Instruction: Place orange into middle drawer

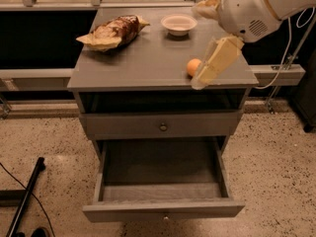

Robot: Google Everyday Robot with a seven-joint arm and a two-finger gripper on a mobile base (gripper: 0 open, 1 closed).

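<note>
1. My hand hangs over the right front of the tabletop, just beside the orange. I cannot tell if it is released or clenched.
2. I'd centre over the orange before closing, since it will probably roll.
3. The middle drawer stands pulled out below.
4. The snack bag and white bowl sit well back, and the speckled floor lies around.

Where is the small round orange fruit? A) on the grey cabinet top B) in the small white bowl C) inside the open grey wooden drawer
A: the small round orange fruit rests on the grey cabinet top, partly behind the cream-coloured gripper near its front edge.
</note>
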